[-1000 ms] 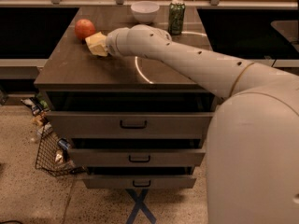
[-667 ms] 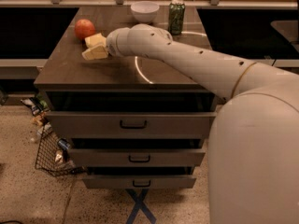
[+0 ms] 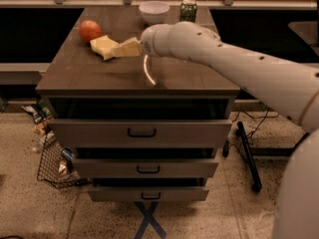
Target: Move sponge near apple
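Observation:
The apple (image 3: 89,30), round and orange-red, sits on the dark table top (image 3: 99,73) at the far left. The sponge (image 3: 103,46), a pale yellow block, lies flat on the table just right of the apple, close to it or touching it. My gripper (image 3: 119,49) is at the sponge's right edge, low over the table, at the end of the white arm (image 3: 224,59) that reaches in from the right. Its tips meet or overlap the sponge's right side in this view.
A white bowl (image 3: 154,11) and a green drink can (image 3: 188,10) stand at the back of the table. Drawers (image 3: 142,132) are below the top. A wire basket (image 3: 55,166) with litter sits on the floor at the left.
The gripper and wrist have drawn back to the right. The sponge stays by the apple and now lies left of the gripper tips.

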Available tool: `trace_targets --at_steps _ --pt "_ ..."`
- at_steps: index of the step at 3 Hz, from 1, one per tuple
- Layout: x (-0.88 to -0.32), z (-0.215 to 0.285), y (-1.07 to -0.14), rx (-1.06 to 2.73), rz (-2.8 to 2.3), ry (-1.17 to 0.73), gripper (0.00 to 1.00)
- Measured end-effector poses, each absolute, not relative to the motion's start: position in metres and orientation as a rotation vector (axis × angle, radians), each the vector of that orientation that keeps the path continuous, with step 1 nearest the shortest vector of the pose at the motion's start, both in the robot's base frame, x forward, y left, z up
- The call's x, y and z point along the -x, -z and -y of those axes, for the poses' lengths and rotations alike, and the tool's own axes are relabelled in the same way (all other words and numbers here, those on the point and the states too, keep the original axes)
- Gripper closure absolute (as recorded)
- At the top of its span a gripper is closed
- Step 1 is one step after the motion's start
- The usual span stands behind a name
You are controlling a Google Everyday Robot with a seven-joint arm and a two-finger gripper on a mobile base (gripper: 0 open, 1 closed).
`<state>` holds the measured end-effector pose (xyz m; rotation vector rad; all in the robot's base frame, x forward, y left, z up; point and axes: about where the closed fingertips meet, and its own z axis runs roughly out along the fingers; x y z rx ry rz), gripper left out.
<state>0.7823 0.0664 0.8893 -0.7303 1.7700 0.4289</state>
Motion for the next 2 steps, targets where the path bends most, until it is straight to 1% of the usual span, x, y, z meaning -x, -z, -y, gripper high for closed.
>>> trace_targets --at_steps 1,2 --pt "-0.767 -0.022 -0.912 0.642 -1.768 -0.363 0.00" --pt "-0.765 -0.003 -0.901 0.606 -1.805 -0.346 0.00"
